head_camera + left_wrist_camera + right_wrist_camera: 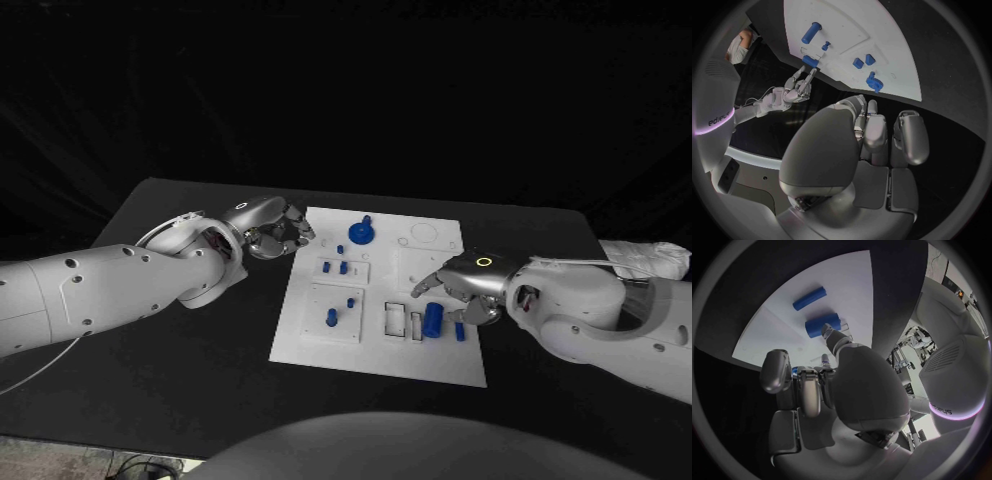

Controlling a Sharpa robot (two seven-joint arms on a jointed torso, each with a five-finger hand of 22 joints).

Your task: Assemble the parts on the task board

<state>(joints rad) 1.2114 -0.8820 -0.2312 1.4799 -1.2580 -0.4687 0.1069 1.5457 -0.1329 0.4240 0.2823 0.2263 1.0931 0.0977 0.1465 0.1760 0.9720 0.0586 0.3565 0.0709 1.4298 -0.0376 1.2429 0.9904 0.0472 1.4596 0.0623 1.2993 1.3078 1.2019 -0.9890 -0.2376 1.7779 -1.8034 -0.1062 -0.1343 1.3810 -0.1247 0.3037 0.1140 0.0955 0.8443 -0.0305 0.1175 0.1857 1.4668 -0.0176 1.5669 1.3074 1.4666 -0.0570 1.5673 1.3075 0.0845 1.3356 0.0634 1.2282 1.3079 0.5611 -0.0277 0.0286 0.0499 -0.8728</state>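
Right hand hovers over the task board's near right, one finger above a blue cylinder, holding nothing. Left hand, fingers loosely curled and empty, hangs beside the board's far left edge.

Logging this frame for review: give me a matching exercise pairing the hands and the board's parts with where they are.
Things:
1. left hand
2. right hand
3. round blue part
4. blue cylinder

Places:
A. beside a frame on the task board, below a hand's fingers
B. at the board's far end
C. over the board's right edge
D. beside the board's far left corner

Pairs: 1-D, 2-C, 3-B, 4-A
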